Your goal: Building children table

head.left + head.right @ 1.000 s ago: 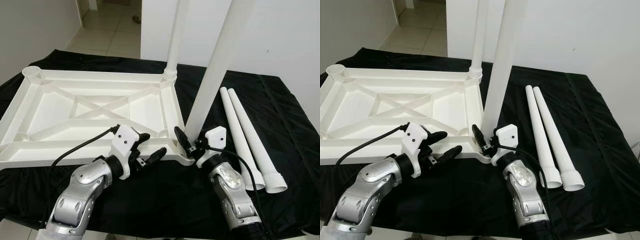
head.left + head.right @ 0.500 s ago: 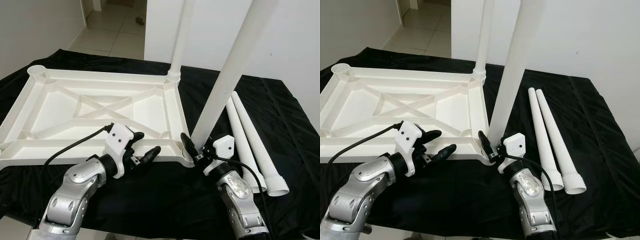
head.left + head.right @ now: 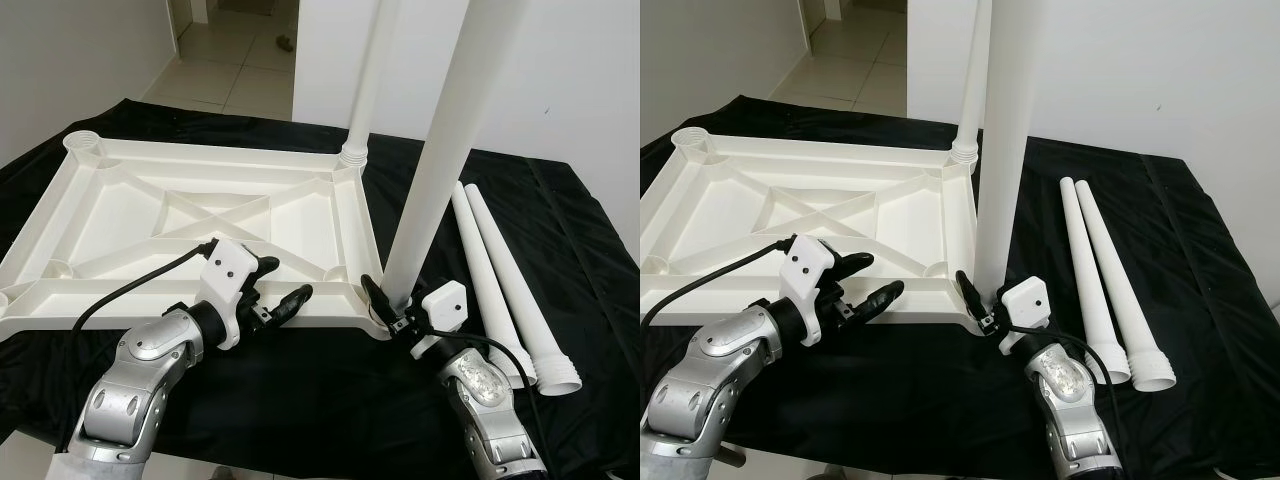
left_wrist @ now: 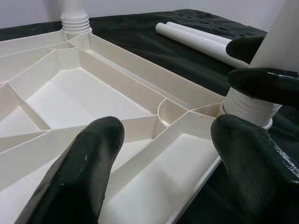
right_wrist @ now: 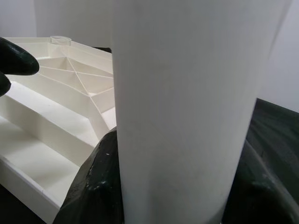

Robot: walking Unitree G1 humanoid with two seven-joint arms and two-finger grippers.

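Left eye view: a white table top panel (image 3: 190, 215) lies upside down, ribs up, across the left and centre of the frame on a tabletop (image 3: 560, 200) draped in black cloth. One white leg (image 3: 365, 90) stands upright in the panel's far right corner socket, at upper centre. A second leg (image 3: 432, 170) rises from the near right corner, just right of centre, leaning slightly right toward the top of the frame. The right end effector (image 3: 395, 310) clasps this leg at its base, one black finger on either side. The left end effector (image 3: 272, 290), at lower centre-left, has its fingers spread wide over the panel's near rim, gripping nothing. Two loose legs (image 3: 510, 290) lie side by side at the right of the frame, ribbed ends nearest the camera.

Right eye view: the same layout, with tiled floor (image 3: 855, 45) at upper left.

Left wrist view: two black fingers (image 4: 79, 172) straddle the panel rim; the ribbed leg base sits in its socket at right.

Right wrist view: the held leg takes up the centre, dark fingers (image 5: 96, 182) pressed to both sides.
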